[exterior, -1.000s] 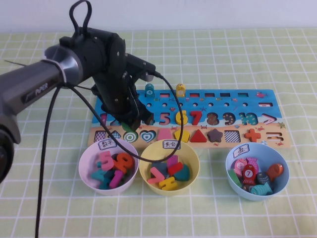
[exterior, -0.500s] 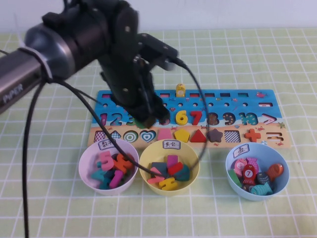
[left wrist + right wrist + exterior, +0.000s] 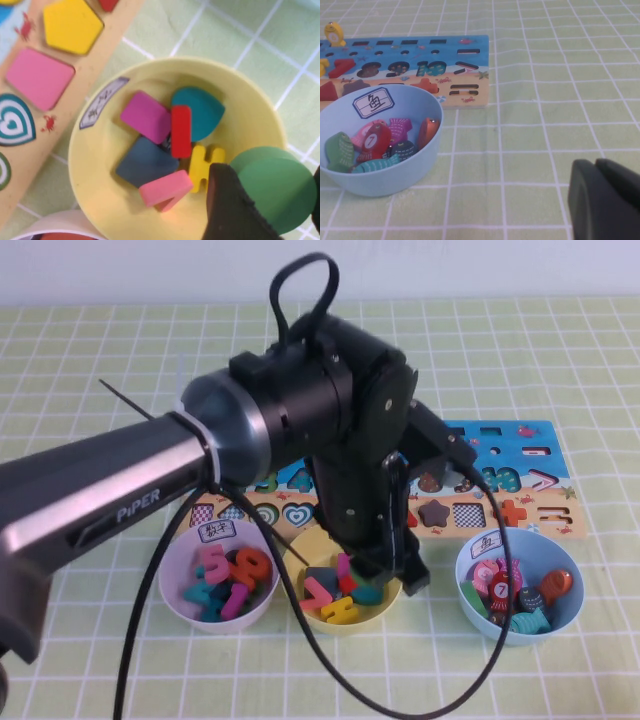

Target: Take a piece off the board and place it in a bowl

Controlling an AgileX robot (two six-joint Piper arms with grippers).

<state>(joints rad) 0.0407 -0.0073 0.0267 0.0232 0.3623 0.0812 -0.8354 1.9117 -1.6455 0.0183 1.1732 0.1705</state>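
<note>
On the left of the counter (image 3: 560, 660), which is covered in a green-and-white checked cloth, sits a pink bowl (image 3: 176, 592) of smooth plastic, filled with chunky painted number pieces. Just beside it stands the pale yellow bowl (image 3: 312, 612), round and glossy, with a small white handwritten label (image 3: 102, 102) on its rim; inside lie flat wooden shapes: a magenta square, a navy square, a red bar, a teal rounded piece, a pink slab and a yellow notched block. The left gripper (image 3: 392, 572) hangs over the right part of this bowl, its dark matte fingers (image 3: 230, 210) pinching the piece (image 3: 276, 191), a plain green flat disc held above the bowl's rim, not yet lying among the shapes. Behind the bowls lies the board (image 3: 520, 480), long and rectangular, blue above and sand-coloured below, with recessed slots, small holes and coloured inlaid shapes; the black arm hides much of it. Further right stands a light blue bowl (image 3: 556, 552), labelled too, holding ribbed, fish-shaped pieces. The right gripper (image 3: 605, 200) rests low over the counter to the right of that bowl, its black fingers pressed together.
</note>
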